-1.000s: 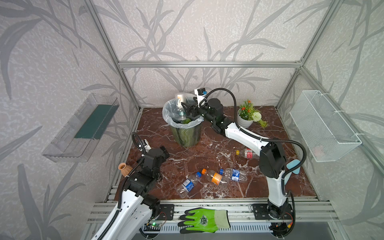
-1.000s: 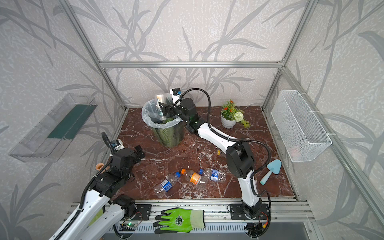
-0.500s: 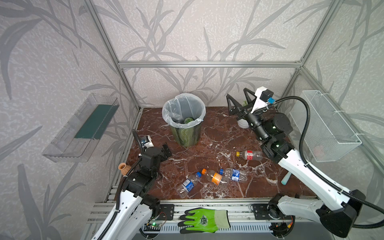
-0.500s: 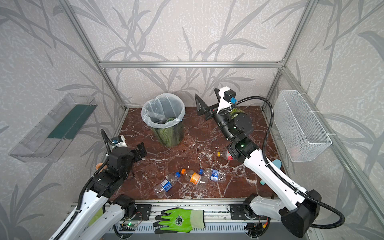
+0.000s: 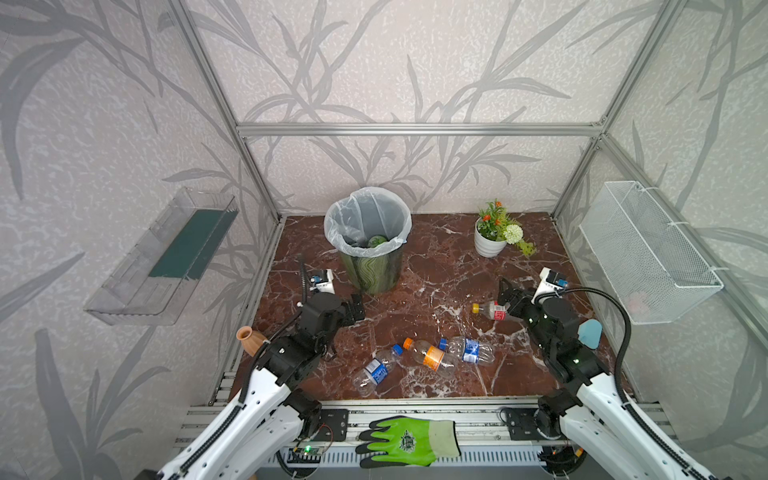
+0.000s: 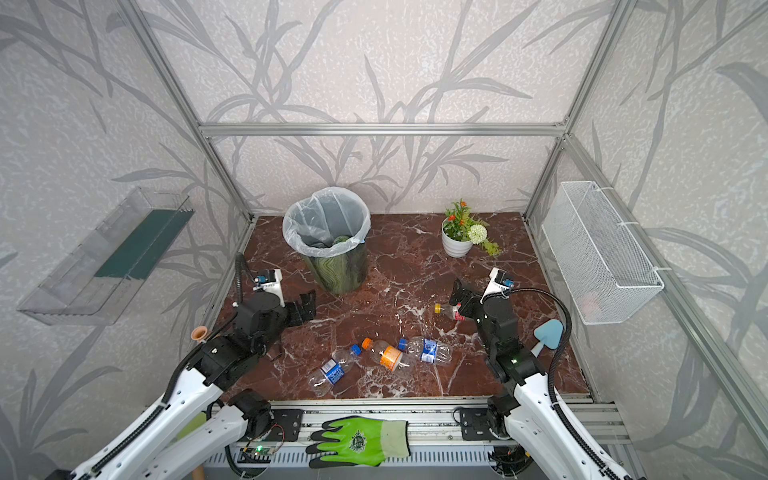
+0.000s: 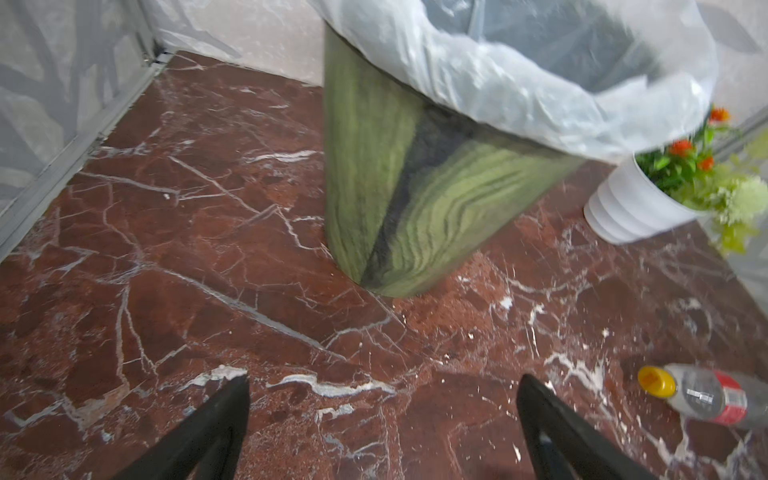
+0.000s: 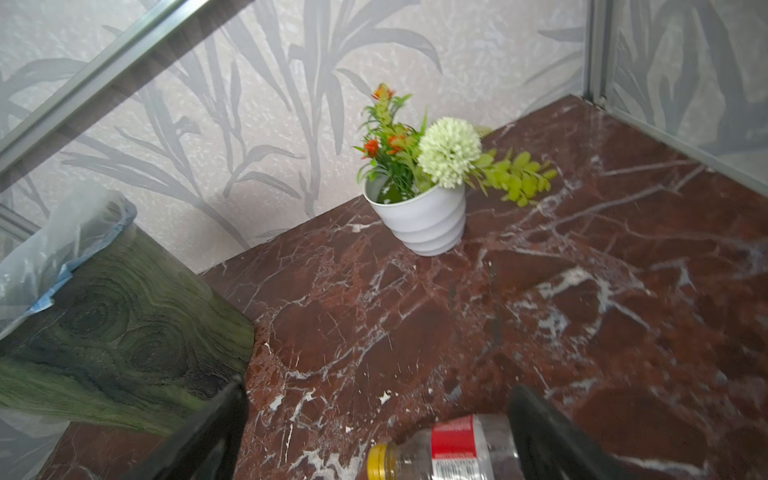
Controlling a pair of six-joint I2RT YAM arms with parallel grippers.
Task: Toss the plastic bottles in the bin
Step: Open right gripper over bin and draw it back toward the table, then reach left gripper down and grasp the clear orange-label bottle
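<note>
Centrally, bare marble (image 5: 436, 266) separates bin (image 5: 370, 270) from yellow-capped bottle (image 5: 490, 309).

Dark green wavy-grained bin (image 5: 372, 272) with translucent white liner (image 5: 365, 216), red-brown white-veined marble worktop (image 5: 440, 266), yellow-capped red-labelled bottle (image 5: 490, 311).

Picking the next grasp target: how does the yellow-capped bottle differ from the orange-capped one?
The yellow-capped bottle has a red label; the orange-capped bottle has an orange label. The yellow-capped bottle lies alone, close to the open right gripper; the orange-capped bottle lies between two blue-labelled bottles. Shared: both are clear, on their sides on the floor, and outside the bin.
</note>
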